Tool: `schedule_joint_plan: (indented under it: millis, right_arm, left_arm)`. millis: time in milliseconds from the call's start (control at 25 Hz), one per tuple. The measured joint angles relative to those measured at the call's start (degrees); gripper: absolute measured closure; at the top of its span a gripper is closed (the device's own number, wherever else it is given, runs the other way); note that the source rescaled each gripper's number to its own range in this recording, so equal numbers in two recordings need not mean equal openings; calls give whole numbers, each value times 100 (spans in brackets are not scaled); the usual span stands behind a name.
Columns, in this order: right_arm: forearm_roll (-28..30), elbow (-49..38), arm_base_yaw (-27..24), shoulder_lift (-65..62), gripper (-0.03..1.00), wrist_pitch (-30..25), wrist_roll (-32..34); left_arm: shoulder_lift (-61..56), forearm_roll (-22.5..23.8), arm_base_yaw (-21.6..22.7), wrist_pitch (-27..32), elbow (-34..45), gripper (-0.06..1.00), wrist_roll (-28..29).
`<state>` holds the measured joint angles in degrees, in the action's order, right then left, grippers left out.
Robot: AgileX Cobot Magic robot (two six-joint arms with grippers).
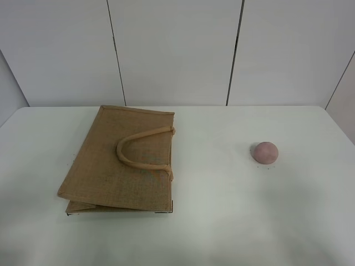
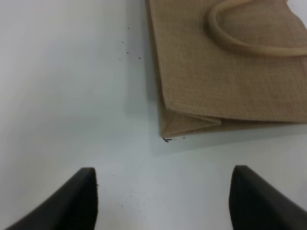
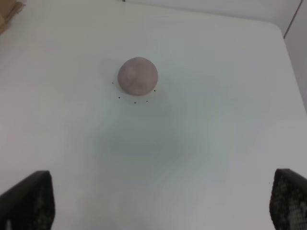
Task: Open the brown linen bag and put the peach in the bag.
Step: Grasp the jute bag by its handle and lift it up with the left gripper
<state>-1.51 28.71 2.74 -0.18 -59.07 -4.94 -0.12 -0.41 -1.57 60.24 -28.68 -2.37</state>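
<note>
The brown linen bag (image 1: 123, 160) lies flat and closed on the left half of the white table, one loop handle (image 1: 141, 149) resting on top. The peach (image 1: 265, 152), a small dusky-pink ball, sits alone on the right half. Neither arm shows in the exterior high view. In the left wrist view my left gripper (image 2: 163, 199) is open, its dark fingertips (image 2: 76, 201) wide apart above bare table, short of the bag's folded corner (image 2: 192, 122). In the right wrist view my right gripper (image 3: 160, 203) is open wide, and the peach (image 3: 137, 75) lies ahead of it, untouched.
The white table (image 1: 222, 221) runs to a pale panelled wall at the back. Small dark specks mark the tabletop around the peach and beside the bag. A corner of the bag (image 3: 8, 12) shows at the edge of the right wrist view.
</note>
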Motion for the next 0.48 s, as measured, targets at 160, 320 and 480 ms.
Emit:
schedule_joint_plan:
  millis: [160, 320, 480]
  right_arm:
    - [0, 0, 0, 0, -3, 0, 0]
    - [0, 0, 0, 0, -3, 0, 0]
    - [0, 0, 0, 0, -3, 0, 0]
  left_arm:
    - [0, 0, 0, 0, 0, 12, 0]
    - [0, 0, 0, 0, 0, 12, 0]
    - [0, 0, 0, 0, 0, 12, 0]
